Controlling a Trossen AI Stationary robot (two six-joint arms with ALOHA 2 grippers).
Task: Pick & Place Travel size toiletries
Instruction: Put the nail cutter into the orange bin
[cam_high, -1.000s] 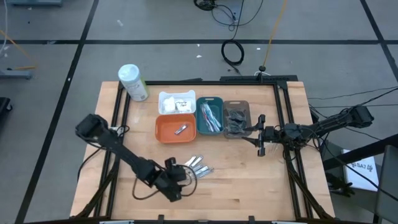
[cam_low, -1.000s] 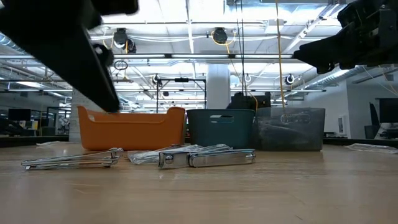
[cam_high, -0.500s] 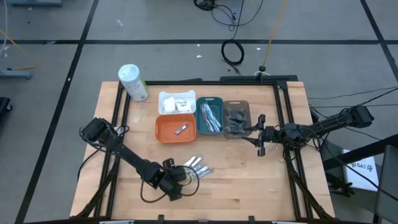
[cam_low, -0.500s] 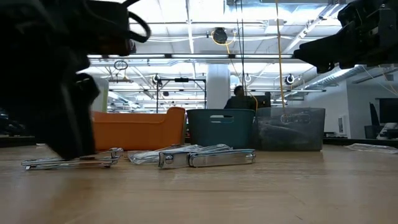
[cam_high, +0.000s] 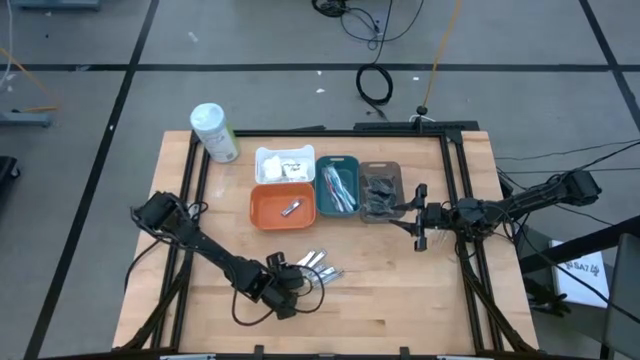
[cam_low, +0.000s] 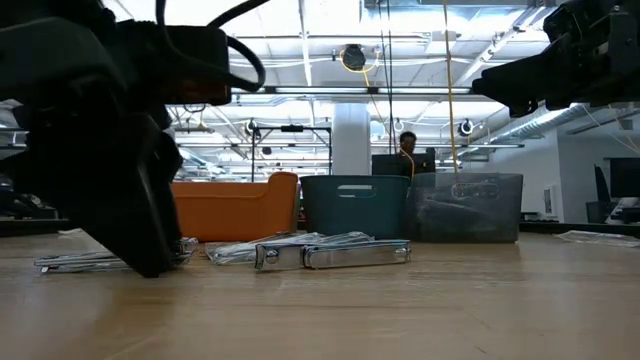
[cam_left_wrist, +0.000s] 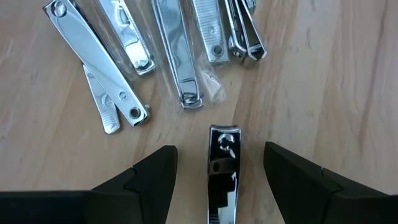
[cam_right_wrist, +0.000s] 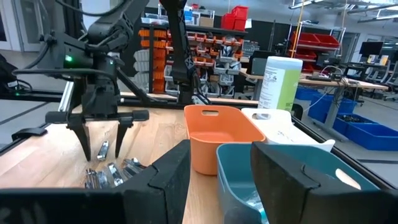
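Left gripper (cam_high: 287, 291) is low over the wooden table (cam_high: 400, 300), at about 7 o'clock from the table's centre, and its two dark fingers (cam_left_wrist: 149, 180) stand open on both sides of one nail clipper (cam_left_wrist: 222, 174) without touching it. This clipper is a slim piece of shiny chrome metal; it lies flat on the wood, and its rounded end with a small rivet points toward the pile. The pile of clippers (cam_high: 318, 267) lies just beyond it, at about 1 o'clock from the gripper. In the left wrist view the pile shows as several long silvery clippers (cam_left_wrist: 180, 56), some inside clear plastic wrap, lying crossed and fanned, and some touch each other. In the low view they look like flat chrome bars (cam_low: 330, 253) on the table top. One more clipper (cam_high: 291, 208) lies inside the orange tray (cam_high: 262, 210), which stands at about 12 o'clock from the pile. Beside the orange tray, at its 3 o'clock, is the teal tray (cam_high: 337, 160) with thin blue-and-white items, and next the grey tray (cam_high: 396, 175) with dark items; the white tray (cam_high: 266, 155) is behind the orange one. A white bottle with green label (cam_high: 213, 132) stands at 10 o'clock. Right gripper (cam_high: 420, 216) hangs above the table at 3 o'clock, near the grey tray, with its fingers apart and nothing between them.
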